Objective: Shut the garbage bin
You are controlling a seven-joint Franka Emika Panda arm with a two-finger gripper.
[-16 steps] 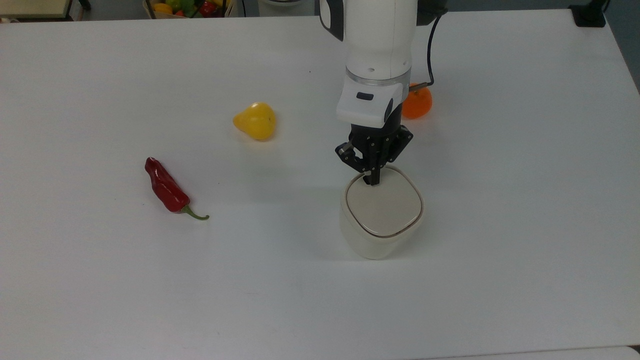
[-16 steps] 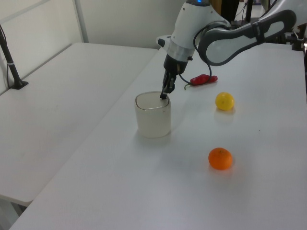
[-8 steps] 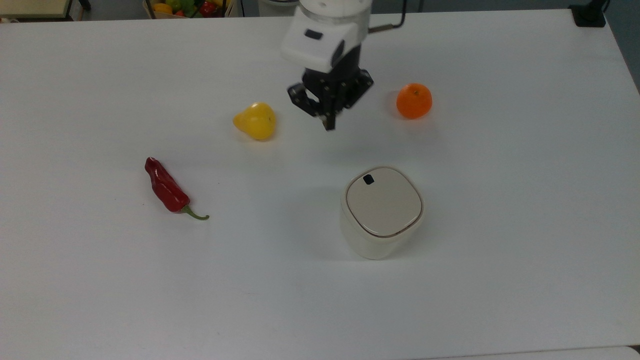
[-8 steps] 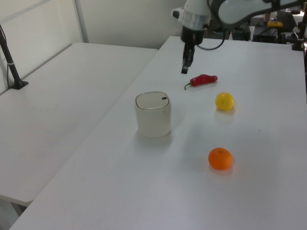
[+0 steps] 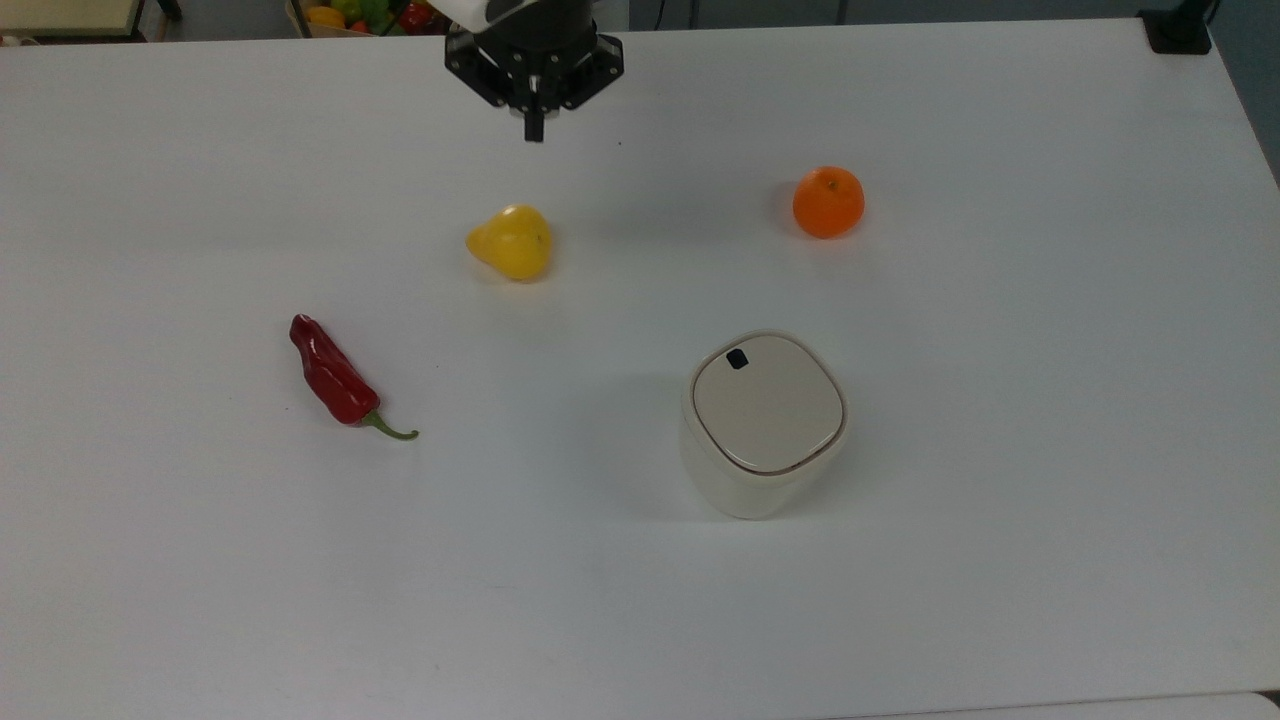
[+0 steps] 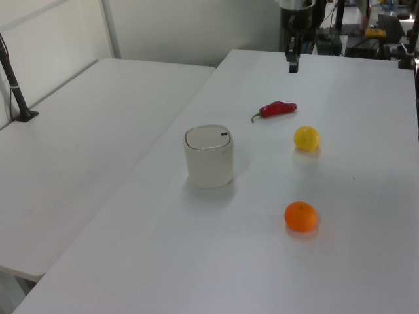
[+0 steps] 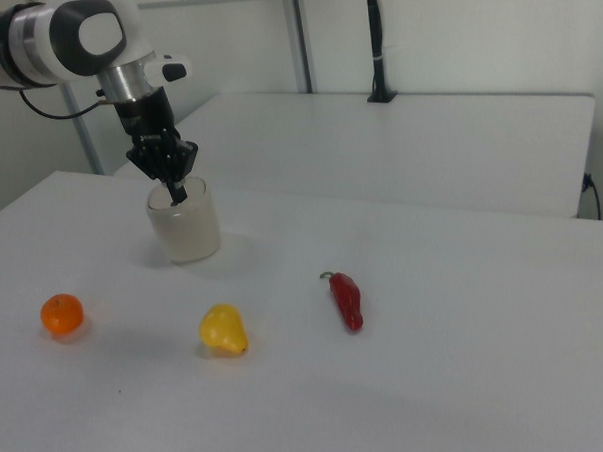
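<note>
Cream garbage bin (image 5: 765, 425) lid shut, mid-table, pincer (image 5: 534, 128) near far edge

My pincer (image 5: 534, 128) is black. The garbage bin (image 5: 762, 425) is cream with a black mark; the orange (image 5: 828, 201) is orange. At its 9 o'clock lies a red chilli (image 5: 330, 378) with a green stem.

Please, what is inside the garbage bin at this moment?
That cannot be seen. The garbage bin has its flat lid down, covering the whole opening, so the inside is hidden. On top of the lid there is just a small black mark; nothing lies on it.
</note>
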